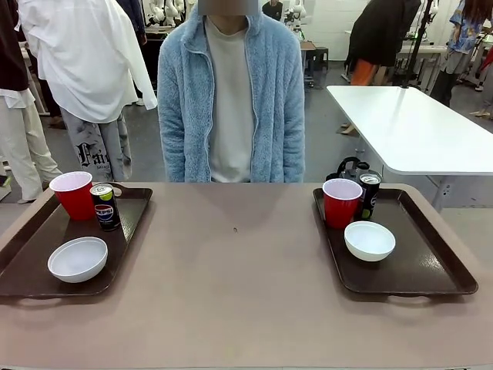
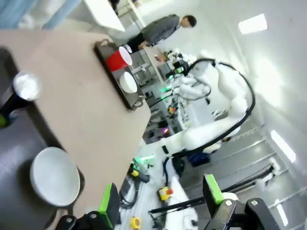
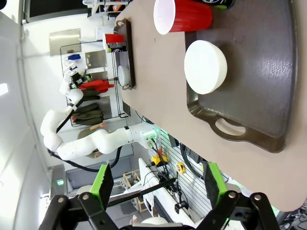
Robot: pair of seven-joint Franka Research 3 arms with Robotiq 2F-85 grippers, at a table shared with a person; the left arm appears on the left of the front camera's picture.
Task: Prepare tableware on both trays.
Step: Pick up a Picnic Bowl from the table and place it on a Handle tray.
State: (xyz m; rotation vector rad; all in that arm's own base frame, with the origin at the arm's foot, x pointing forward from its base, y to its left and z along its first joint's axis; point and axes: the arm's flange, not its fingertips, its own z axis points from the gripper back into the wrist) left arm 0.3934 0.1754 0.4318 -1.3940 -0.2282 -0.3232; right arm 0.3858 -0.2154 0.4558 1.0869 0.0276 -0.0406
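Both trays set: left tray (image 1: 38, 254) and right tray (image 1: 431, 262) each hold cup, bowl, can; my left tool (image 2: 160, 203) and right tool (image 3: 156, 184) gape apart, empty.

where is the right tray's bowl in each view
Front: the right tray's bowl, right of middle, just in front of the red cup.
Left wrist: upper middle, small, beside that cup.
Right wrist: upper right, below the cup.
Shared landmark: the red cup.

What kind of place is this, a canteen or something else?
Probably a robotics lab, not a canteen: white robot arms stand by the table, other people and worktables fill the room behind, and clothes hang on a rack.
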